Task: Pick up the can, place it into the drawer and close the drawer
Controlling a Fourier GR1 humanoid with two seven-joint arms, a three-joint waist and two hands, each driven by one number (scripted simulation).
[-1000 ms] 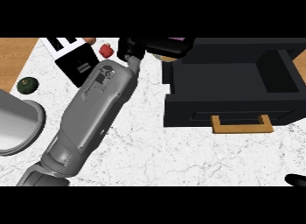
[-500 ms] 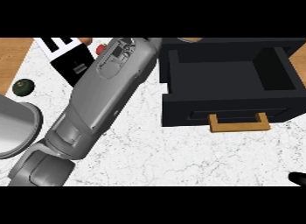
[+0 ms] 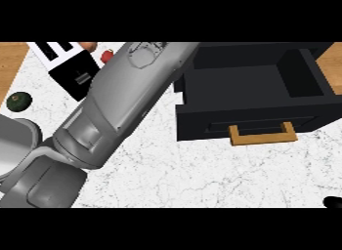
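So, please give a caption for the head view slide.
Left forearm reaches across the counter beside the open drawer.

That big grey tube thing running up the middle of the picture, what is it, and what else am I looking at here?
It is the robot's left forearm, seen from a camera at the robot's head looking steeply down at a white marble counter. The arm reaches up and away, and its hand is past the top edge, so whether it holds anything cannot be seen. At the right stands a black drawer, pulled open, with a tan handle on its front; nothing shows inside it. At the left lie a small dark green round thing, a black and white box and something red half hidden by the arm. The black bit at the lower right corner is the right hand.
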